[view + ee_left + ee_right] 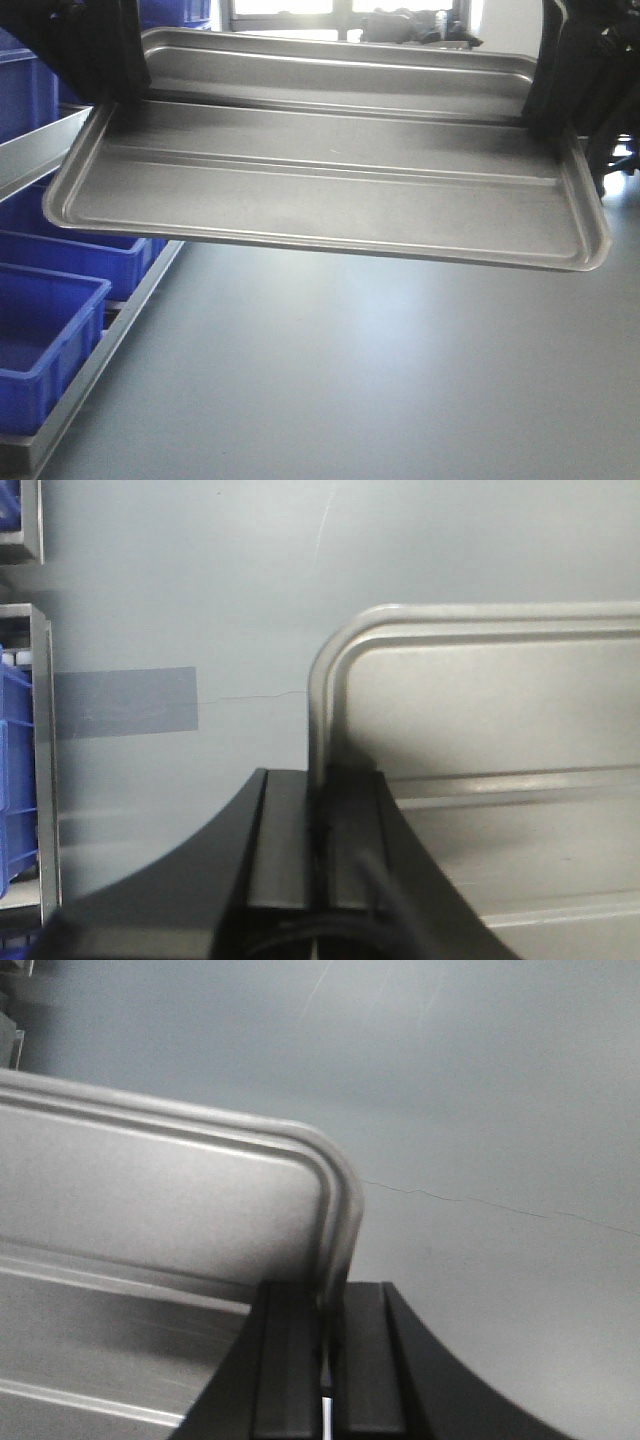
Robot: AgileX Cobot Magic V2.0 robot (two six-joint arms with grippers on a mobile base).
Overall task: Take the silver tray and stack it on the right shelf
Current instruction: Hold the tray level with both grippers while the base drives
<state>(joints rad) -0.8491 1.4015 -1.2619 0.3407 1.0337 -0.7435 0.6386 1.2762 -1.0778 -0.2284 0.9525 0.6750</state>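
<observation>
Basically, front view first: silver tray (330,200) hangs in the air over grey floor (350,380), long side toward the cam, pinched at both short ends, left tool (120,100) on one rim & right tool (552,130) on the other. Brushed sheet metal w/ a dull sheen, rounded corners, low rolled rim, two long ridges across the flat bottom. Behind it are open floor and a window; blue plastic bins (45,330) line the left side. Right shelf isn't in any view. Left wrist view: left tool (320,850) is closed on the rim, one black finger inside the lip & one outside, near a rounded corner of the tray (480,710); below are floor w/ a grey tape patch (125,702) and a steel rack frame (45,760). Right wrist view: same story, right tool (325,1355) clamped across the rim just below the corner of the tray (150,1180), w/ a thin crack (470,1200) in the floor beyond. Handling, my read: light, thin, fairly stiff thanks to ridges & rim, but smooth and slick, so an edge pinch could pivot or slip. Best hold is mid short-end rims, approx as now, w/ both ends kept level.
</observation>
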